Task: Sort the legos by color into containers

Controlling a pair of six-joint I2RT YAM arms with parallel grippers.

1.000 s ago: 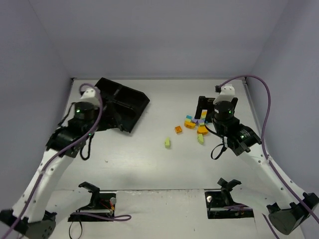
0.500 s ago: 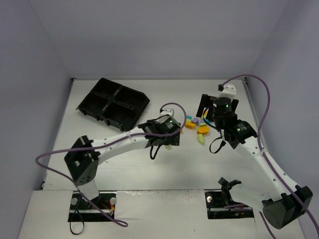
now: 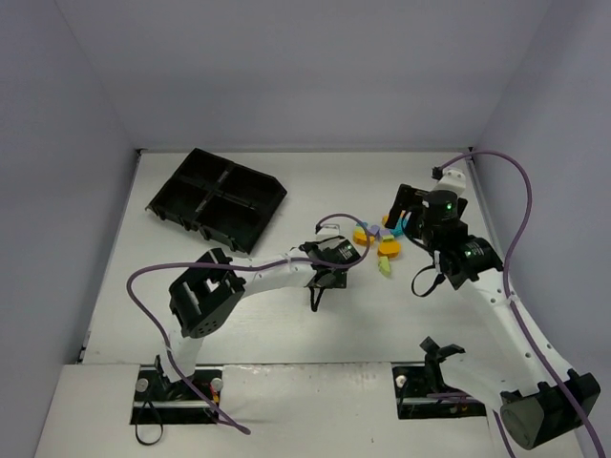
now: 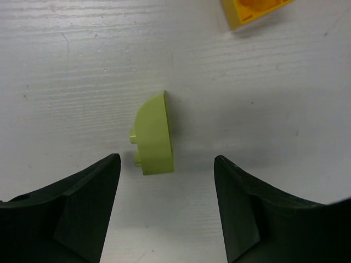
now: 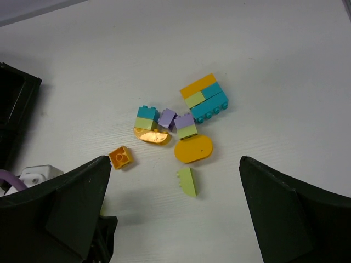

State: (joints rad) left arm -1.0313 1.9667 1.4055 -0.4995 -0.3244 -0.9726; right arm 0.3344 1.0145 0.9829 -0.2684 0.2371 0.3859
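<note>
Left gripper (image 4: 164, 170) poised astride a lone yellow-green brick (image 4: 153, 137) on the worktop (image 3: 286, 320).

The brick looks feather-light, hard and slick, so I'd pinch its flat base against the studded side and stay clear of the curved end, where it could squirt out. The jaws stand apart with a gap on each side. The left arm reaches low and far toward the middle, well apart from the tray (image 3: 241, 173). The right gripper (image 5: 173, 164) hangs wide open over the pile (image 5: 181, 123).

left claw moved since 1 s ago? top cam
Yes. The left claw swung right, from beside the black tray to the edge of the brick pile, and now straddles a yellow-green brick.
</note>
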